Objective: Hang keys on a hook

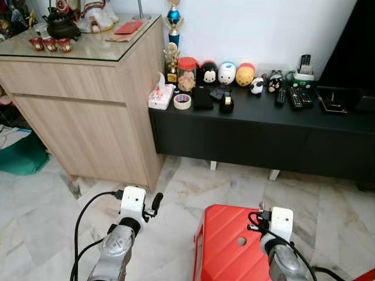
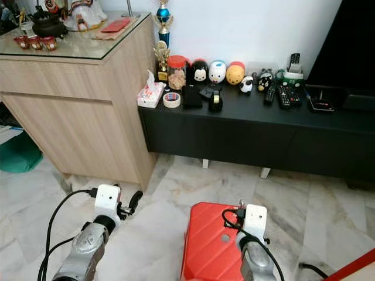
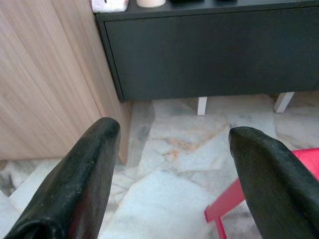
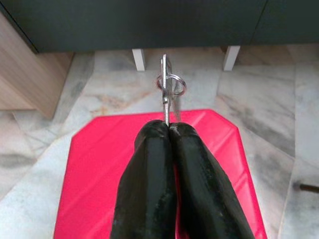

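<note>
Marble floor (image 1: 328,205) spreads in front of a low black cabinet (image 1: 263,134) and, to its left, a taller wooden sideboard (image 1: 82,111). Along the black top stand a tissue pack (image 1: 160,93), a roll of tape (image 1: 182,101), a jar with a red lid (image 1: 187,74), several round toy figures (image 1: 227,73) and a cluster of remote controls (image 1: 293,93). A red stool (image 1: 231,246) sits on the floor below the right arm.

The right gripper (image 4: 168,130) hangs over that stool with its two black fingers pressed together on the keys (image 4: 166,92). The flat metal blade sticks straight out from the fingertips, its long axis in line with the fingers and pointing toward the base of the black cabinet, seen edge-on. A small split ring loops through it near the far end.

The left gripper (image 3: 172,144) is held high over the floor near the sideboard's corner, fingers spread wide with nothing between them.
</note>
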{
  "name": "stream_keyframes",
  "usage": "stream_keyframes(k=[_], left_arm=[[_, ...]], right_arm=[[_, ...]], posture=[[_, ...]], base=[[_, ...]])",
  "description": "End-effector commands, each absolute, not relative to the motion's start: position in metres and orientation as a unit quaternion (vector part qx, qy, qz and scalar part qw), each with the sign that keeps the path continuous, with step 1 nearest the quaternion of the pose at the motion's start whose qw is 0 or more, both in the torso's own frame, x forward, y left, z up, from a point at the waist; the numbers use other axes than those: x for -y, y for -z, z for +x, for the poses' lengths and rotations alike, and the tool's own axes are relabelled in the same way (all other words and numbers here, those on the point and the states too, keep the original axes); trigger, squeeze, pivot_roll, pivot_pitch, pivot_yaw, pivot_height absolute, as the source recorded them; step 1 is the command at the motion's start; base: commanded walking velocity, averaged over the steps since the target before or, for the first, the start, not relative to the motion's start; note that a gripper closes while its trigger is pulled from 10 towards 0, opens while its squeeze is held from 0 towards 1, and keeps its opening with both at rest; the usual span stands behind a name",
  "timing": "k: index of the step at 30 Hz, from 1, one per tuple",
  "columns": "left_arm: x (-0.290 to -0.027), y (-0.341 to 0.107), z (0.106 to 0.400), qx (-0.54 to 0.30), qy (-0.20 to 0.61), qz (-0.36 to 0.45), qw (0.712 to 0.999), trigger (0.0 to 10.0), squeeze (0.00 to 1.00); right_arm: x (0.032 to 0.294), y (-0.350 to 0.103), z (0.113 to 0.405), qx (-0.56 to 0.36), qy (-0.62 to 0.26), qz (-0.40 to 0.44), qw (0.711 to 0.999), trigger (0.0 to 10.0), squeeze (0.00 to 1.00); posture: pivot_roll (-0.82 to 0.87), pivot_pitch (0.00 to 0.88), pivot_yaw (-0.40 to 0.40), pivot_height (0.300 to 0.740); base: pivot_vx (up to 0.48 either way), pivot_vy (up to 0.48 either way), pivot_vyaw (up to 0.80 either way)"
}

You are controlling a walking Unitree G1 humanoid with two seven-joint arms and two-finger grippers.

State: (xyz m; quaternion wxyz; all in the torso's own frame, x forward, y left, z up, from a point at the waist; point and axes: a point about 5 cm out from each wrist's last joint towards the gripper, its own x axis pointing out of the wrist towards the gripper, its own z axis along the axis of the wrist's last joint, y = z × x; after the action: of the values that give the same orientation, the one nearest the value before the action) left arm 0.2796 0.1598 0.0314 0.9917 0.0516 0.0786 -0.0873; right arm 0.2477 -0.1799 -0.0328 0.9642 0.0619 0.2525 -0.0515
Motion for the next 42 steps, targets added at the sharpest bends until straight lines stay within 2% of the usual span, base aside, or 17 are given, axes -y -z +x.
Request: stream_keyframes(k=[1,7,11,14,18,23,30,33,42], left_arm=[[-0.166,-0.026,0.278,-0.091,0.076,0.049,0.992,10.0,0.00],[-0.180,-0.018,0.276,-0.115,0.051,0.046,0.991,10.0,0.00],[-0.197,-0.002,0.266,-0.159,0.018,0.049,0.986,10.0,0.00],[-0.213,0.024,0.245,-0.237,-0.009,0.055,0.970,10.0,0.00],[-0.218,0.038,0.231,-0.284,-0.018,0.056,0.957,10.0,0.00],[-0.211,0.056,0.214,-0.343,-0.008,0.055,0.938,10.0,0.00],[-0.208,0.065,0.204,-0.375,-0.011,0.050,0.926,10.0,0.00],[-0.209,0.071,0.194,-0.393,-0.025,0.038,0.918,10.0,0.00],[-0.205,0.076,0.187,-0.407,-0.029,0.027,0.912,10.0,0.00]], right_arm=[[0.181,0.038,0.244,-0.275,0.055,0.062,0.958,10.0,0.00],[0.186,0.047,0.235,-0.305,0.069,0.066,0.947,10.0,0.00],[0.188,0.052,0.229,-0.320,0.074,0.069,0.942,10.0,0.00],[0.194,0.061,0.217,-0.352,0.085,0.064,0.930,10.0,0.00],[0.198,0.066,0.209,-0.370,0.096,0.062,0.922,10.0,0.00],[0.195,0.071,0.202,-0.397,0.071,0.036,0.914,10.0,0.00],[0.197,0.078,0.190,-0.424,0.080,0.037,0.901,10.0,0.00],[0.209,0.084,0.175,-0.442,0.101,0.045,0.890,10.0,0.00],[0.230,0.086,0.159,-0.457,0.116,0.036,0.881,10.0,0.00]], posture=[[0.01,0.000,-0.022,0.727],[0.01,0.000,-0.021,0.727],[0.00,0.000,-0.017,0.727],[0.00,0.000,-0.011,0.727],[0.00,0.000,-0.006,0.727],[0.00,0.000,-0.002,0.727],[-0.02,0.000,0.006,0.727],[-0.01,0.000,0.000,0.727],[-0.02,0.000,0.006,0.727]], base=[[0.000,0.000,0.00],[0.000,0.000,0.00],[0.000,0.000,0.00],[0.000,0.000,0.00],[0.000,0.000,0.00],[0.000,0.000,0.00],[0.000,0.000,0.00],[0.000,0.000,0.00],[0.000,0.000,0.00]])
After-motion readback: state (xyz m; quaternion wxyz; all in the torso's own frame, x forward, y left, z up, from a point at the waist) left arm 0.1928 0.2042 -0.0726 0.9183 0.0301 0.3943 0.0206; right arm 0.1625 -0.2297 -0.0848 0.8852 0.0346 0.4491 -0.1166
